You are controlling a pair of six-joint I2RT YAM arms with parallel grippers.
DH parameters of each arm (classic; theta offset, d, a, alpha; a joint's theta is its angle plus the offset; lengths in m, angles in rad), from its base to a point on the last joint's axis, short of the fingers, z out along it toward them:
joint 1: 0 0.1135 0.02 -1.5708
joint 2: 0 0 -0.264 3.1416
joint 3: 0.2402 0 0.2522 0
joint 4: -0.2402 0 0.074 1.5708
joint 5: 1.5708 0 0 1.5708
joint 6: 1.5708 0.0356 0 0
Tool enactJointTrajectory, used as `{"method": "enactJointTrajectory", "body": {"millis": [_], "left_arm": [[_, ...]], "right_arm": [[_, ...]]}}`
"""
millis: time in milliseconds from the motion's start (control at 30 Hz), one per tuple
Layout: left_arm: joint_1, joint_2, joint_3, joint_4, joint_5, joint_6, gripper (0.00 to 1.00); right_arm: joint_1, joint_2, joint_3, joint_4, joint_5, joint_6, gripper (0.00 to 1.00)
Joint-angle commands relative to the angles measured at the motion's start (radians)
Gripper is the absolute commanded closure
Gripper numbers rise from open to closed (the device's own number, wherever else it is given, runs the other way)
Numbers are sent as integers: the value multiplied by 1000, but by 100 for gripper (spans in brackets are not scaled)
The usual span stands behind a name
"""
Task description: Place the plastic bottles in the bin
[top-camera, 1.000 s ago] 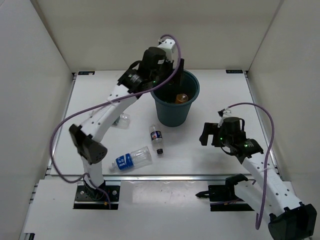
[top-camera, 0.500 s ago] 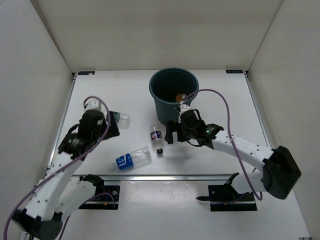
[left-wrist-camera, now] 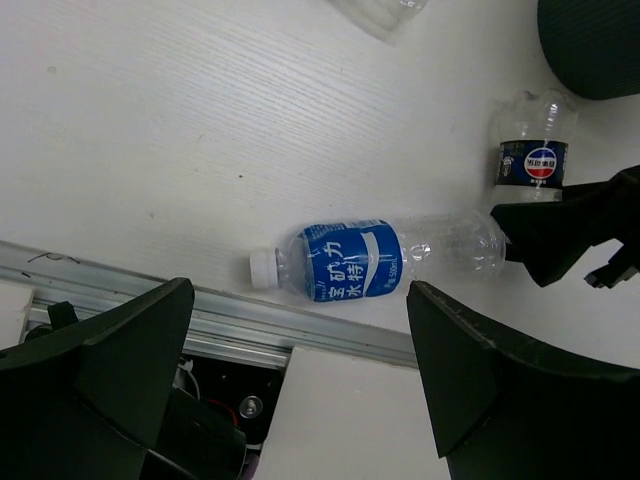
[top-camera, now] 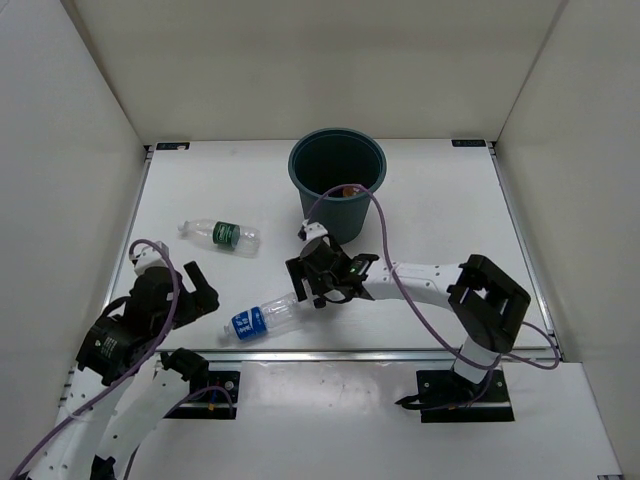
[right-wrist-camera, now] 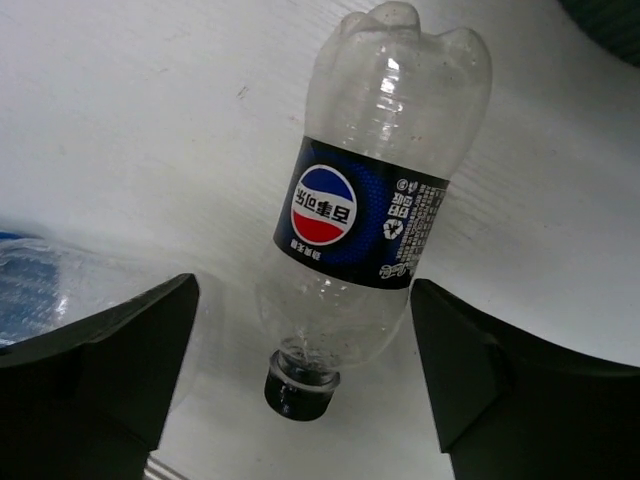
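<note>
The bin (top-camera: 312,196) stands at the back centre, with the stubby orange bottle (top-camera: 348,190) inside it. The clear green-label bottle (top-camera: 222,233) lies at the left. The clear blue-label bottle (top-camera: 265,316) (left-wrist-camera: 370,260) lies near the front edge. My right gripper (top-camera: 322,282) (right-wrist-camera: 300,385) is open over the dark-labelled bottle (right-wrist-camera: 365,220) (left-wrist-camera: 533,150). That bottle lies flat, with its neck and black cap between the jaws. My left gripper (top-camera: 190,292) (left-wrist-camera: 300,375) is open and empty, above the front rail, left of the blue-label bottle. The all-green bottle is out of view.
A metal rail (left-wrist-camera: 150,290) runs along the table's front edge, just in front of the blue-label bottle. White walls close in the left, back and right sides. The bin's dark wall (left-wrist-camera: 590,40) shows in the corner of the left wrist view.
My left arm has drawn back from the bin to the front left. My right arm has swung left across the table onto the dark-labelled bottle. The bin has shifted slightly left.
</note>
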Motion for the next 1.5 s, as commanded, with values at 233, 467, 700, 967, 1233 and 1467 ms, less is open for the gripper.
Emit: {"method": "enactJointTrajectory", "body": {"millis": [233, 467, 700, 967, 1233, 1467], "left_arm": [[-14, 8, 49, -27, 10, -14, 1], [-27, 18, 44, -2, 59, 44, 1], [-10, 60, -8, 94, 104, 104, 2], [-2, 101, -46, 180, 162, 150, 1], [21, 187, -126, 298, 251, 222, 1], [-19, 313, -160, 419, 443, 351, 1]], "right_arm": [[40, 86, 31, 57, 189, 32, 43], [64, 22, 56, 48, 149, -67, 72], [90, -225, 117, 111, -133, -233, 83], [-93, -273, 373, 140, -257, -357, 89], [-370, -123, 509, 93, -351, -367, 82], [-496, -57, 560, 56, -387, -322, 28]]}}
